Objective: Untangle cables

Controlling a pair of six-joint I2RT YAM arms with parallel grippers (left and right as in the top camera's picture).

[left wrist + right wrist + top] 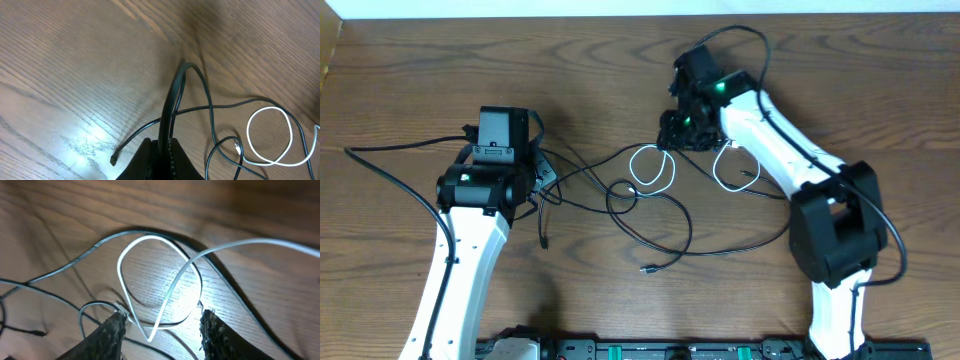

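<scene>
Where the left jaws meet, they are closed on a black cable [171, 100], which arches up out of them and falls back to the bench [410, 80]. A loose plug end [113, 160] lies just beside them. Between the right jaws, which stand apart and hold nothing, we see the lower bend of the white cable [150, 238]. Its loop lies flat on the wood and a dark strand crosses it, though we cannot tell whether above or below.

Moving outward in the overhead view, we find the white cable curled in two small loops close to the right arm [780, 150]. The black strands [665, 215] sprawl across the middle of the bench toward the left arm [470, 240]. They cross one another in several places and end in a free plug [645, 268] near the front.

We judge the task to be at an early stage. No cable yet lies apart from the others, the white one has yet to be drawn clear of the black, and the black crossings are left to undo.
</scene>
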